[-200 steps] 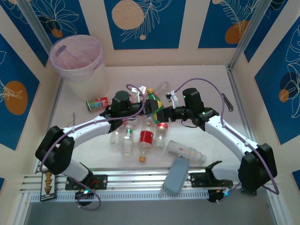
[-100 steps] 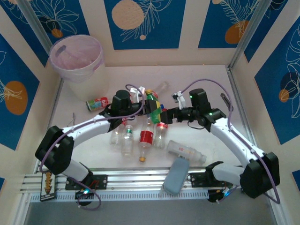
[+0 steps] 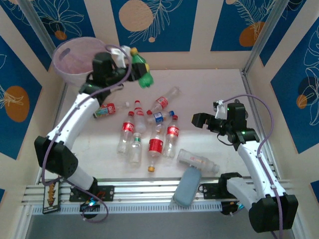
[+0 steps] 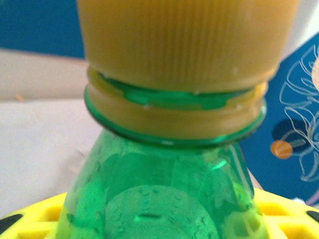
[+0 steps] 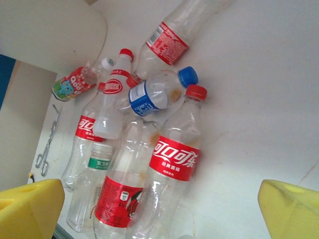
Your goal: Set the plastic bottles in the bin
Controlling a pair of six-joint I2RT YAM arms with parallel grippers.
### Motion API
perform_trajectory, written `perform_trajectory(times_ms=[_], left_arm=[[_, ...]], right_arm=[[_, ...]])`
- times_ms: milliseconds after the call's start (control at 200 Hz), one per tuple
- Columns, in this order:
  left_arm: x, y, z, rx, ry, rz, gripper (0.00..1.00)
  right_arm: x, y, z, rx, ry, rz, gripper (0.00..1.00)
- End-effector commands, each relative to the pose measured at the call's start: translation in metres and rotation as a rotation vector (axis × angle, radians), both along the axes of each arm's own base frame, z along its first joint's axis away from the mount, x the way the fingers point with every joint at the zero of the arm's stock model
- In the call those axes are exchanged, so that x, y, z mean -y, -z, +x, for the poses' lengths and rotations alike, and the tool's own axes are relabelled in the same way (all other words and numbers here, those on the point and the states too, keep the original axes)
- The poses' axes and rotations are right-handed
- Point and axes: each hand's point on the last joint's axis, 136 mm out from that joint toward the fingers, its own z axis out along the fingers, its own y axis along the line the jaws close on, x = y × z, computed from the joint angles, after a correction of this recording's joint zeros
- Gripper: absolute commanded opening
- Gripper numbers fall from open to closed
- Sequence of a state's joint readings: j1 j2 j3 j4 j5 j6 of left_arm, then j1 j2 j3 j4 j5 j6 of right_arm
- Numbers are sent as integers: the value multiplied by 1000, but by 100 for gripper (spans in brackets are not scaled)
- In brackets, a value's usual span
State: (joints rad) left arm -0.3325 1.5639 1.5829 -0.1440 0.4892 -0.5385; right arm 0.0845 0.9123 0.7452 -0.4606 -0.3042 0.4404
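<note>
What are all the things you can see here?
bin: one, pale pink, far left corner of the table.
green bottle: one, green with a yellow cap, held up beside the bin.
bottles on the table: about nine, clear, mostly red labels, lying around the middle.
blue-labelled bottle: one of those, blue cap, in the cluster.
pad: one, grey-blue, near edge.
tweezers: one, metal, left of the cluster.
table: one, white, under everything.
left jaws: one pair, by the bin's rim, shut on the green bottle.
right jaws: one pair, yellow pads, open, above the table's right side.
</note>
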Motion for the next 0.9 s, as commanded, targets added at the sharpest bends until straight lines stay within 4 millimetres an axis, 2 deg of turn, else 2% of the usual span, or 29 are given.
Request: perform_trajectory(times_ms=[0,130,250,365,495,595,735,745,895], left_arm=[[-44,-23,20,61,-91,89,0],[-107,-62,47,142,-262,93,0],[-160,-82,64,193,-407,125,0],[-206,-84,81,183,-527,156,0],[-255,-74,104,146,-643,168,0],[-271,-63,123,102,-655,153,0],[-277,-35,151,22,-645,215,0],[-277,-38,151,30,-644,218,0],[-277,8,167,-68,-594,287,0]], right_arm=[[6,13,-7,-54,33,-19,99],[14,24,-9,-89,70,-45,98],[16,32,-10,-113,74,-52,98],[18,36,-9,-131,78,-66,97],[18,35,-7,-129,77,-73,97],[20,37,-6,-140,83,-81,97],[21,41,-6,-159,93,-83,98],[21,40,-5,-159,95,-82,97],[23,44,-8,-166,103,-86,97]])
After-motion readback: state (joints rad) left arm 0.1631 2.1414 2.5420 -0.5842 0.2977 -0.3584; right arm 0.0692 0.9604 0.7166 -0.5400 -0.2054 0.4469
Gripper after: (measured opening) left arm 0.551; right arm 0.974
